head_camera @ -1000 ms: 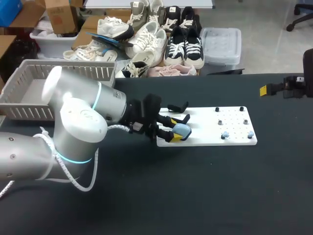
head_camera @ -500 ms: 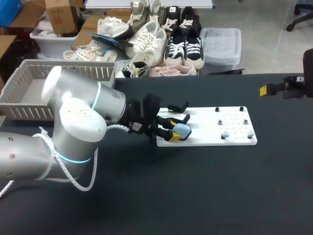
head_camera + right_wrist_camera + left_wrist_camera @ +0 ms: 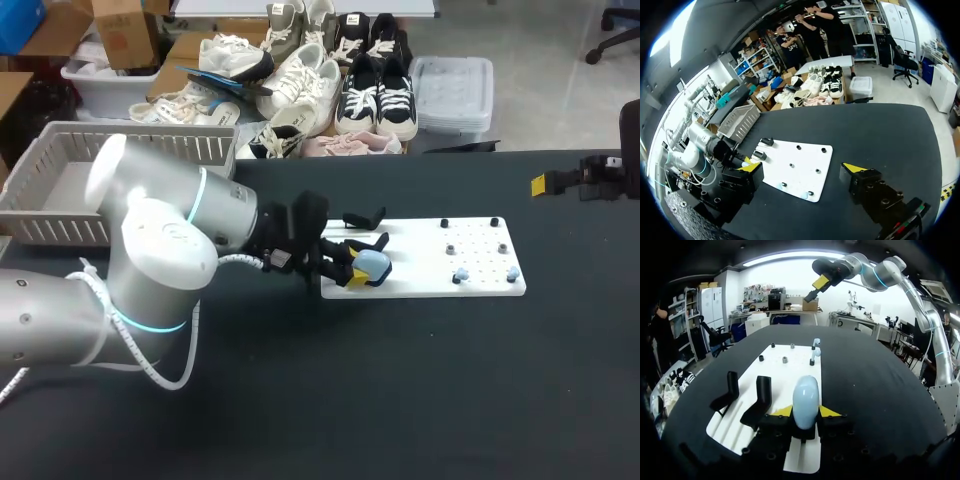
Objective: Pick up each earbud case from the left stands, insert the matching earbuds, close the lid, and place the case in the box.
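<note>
Just one earbud case (image 3: 805,401) beside two black stands (image 3: 760,400)

Robotics lab, manipulation test bench. Evidence: two silver jointed arms with blue-lit rings, left arm (image 3: 150,250) and right arm (image 3: 875,275), share one black counter (image 3: 400,380). A white drilled fixture plate (image 3: 795,367) lies under and ahead of the left fingers (image 3: 830,412). It carries black stands (image 3: 760,400) just beside them and small pegs (image 3: 784,359) farther ahead. A pale blue earbud case (image 3: 806,400) is pinched between those fingers. A grey slatted basket (image 3: 60,225) sits well behind them. The right fingers (image 3: 854,168) are yellow-tipped and spread wide, with the plate ahead of them.
</note>
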Action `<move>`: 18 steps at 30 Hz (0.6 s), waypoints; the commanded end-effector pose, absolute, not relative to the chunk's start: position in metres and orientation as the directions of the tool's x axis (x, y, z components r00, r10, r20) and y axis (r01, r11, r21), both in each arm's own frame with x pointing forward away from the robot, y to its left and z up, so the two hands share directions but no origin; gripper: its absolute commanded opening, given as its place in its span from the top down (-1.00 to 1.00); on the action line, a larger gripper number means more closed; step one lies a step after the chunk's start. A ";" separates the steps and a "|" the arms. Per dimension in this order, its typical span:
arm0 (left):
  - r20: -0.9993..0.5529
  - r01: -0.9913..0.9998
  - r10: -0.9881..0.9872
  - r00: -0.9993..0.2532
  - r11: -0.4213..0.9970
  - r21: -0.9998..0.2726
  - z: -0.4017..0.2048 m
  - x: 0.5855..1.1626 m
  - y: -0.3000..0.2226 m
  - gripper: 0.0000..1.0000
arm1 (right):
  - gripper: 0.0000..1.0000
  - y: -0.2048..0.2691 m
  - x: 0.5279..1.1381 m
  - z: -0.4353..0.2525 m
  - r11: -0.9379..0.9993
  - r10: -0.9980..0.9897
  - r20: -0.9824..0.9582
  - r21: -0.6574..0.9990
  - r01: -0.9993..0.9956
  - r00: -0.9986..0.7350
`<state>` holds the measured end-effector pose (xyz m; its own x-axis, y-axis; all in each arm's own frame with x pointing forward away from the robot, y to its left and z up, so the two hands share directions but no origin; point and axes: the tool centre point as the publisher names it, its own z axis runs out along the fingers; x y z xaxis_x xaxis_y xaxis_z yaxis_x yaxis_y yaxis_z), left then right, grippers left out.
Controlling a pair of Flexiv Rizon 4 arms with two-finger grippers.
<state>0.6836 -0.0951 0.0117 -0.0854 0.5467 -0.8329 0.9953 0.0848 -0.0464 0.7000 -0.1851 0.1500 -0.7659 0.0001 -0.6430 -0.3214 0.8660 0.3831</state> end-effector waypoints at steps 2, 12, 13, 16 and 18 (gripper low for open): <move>-0.835 0.996 0.544 -0.084 0.082 -0.046 0.014 0.683 -0.096 1.00 | -1.00 -0.185 0.700 0.150 0.866 0.000 -0.643 0.383 -0.321 -0.766; -0.853 0.994 0.515 -0.090 0.104 -0.042 0.034 0.681 -0.092 1.00 | -1.00 -0.185 0.700 0.150 0.866 0.000 -0.643 0.383 -0.321 -0.766; -0.854 0.994 0.513 -0.090 0.105 -0.042 0.036 0.681 -0.091 1.00 | -1.00 -0.185 0.700 0.150 0.866 0.000 -0.643 0.383 -0.321 -0.766; -0.863 0.993 0.496 -0.093 0.113 -0.043 0.045 0.682 -0.091 1.00 | -1.00 -0.185 0.700 0.150 0.866 0.000 -0.643 0.383 -0.321 -0.766; -0.870 0.992 0.483 -0.101 0.119 -0.049 0.053 0.684 -0.090 1.00 | -1.00 -0.185 0.700 0.150 0.866 0.000 -0.643 0.383 -0.321 -0.766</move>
